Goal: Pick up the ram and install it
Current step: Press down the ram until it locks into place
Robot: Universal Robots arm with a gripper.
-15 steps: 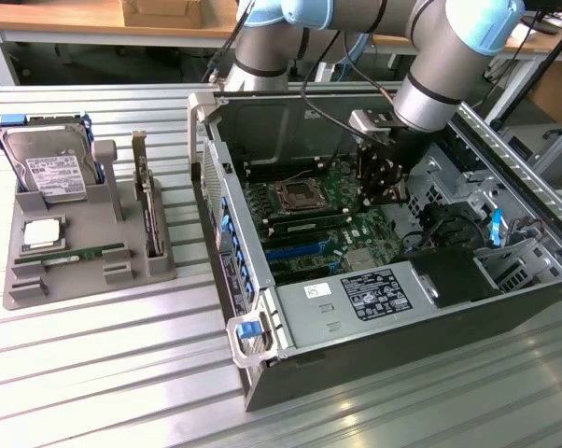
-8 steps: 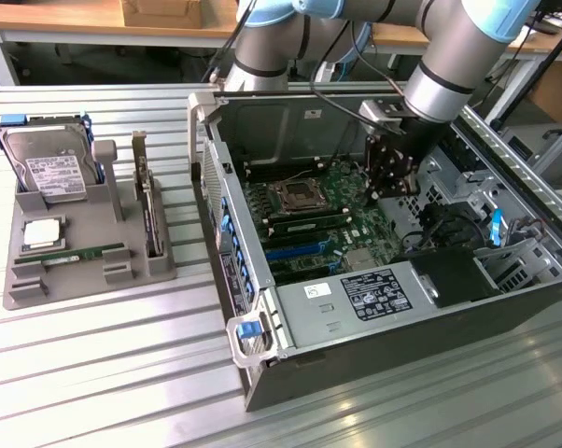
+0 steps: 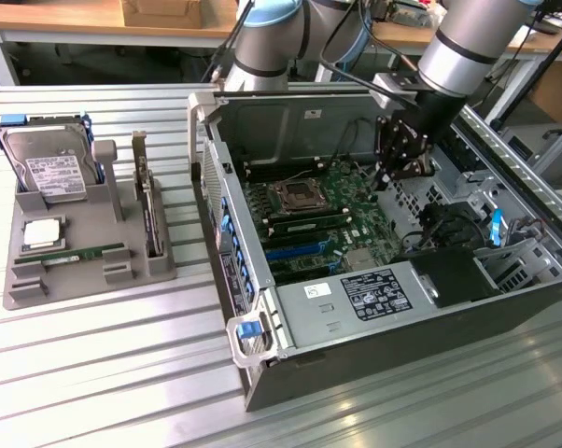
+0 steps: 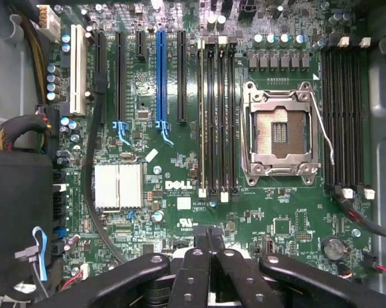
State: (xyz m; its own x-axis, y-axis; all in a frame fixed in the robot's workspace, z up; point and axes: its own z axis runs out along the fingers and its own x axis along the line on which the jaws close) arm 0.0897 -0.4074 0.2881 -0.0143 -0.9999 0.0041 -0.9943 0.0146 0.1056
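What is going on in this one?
A single robot arm has its tool inside the open computer case, above the motherboard. The tool is shut, with nothing visibly held. One ram stick lies in the grey holder on the table, at the exterior view's left. A green stick sits among the memory slots beside the CPU socket.

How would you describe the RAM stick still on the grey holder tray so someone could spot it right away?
Start at the grey holder tray on the exterior view's left of the open computer case. Along its near part lies the ram, a long, thin green stick lying low in a slot. Unlike the boxy silver hard drive behind it and the upright card beside it, it is flat and narrow.
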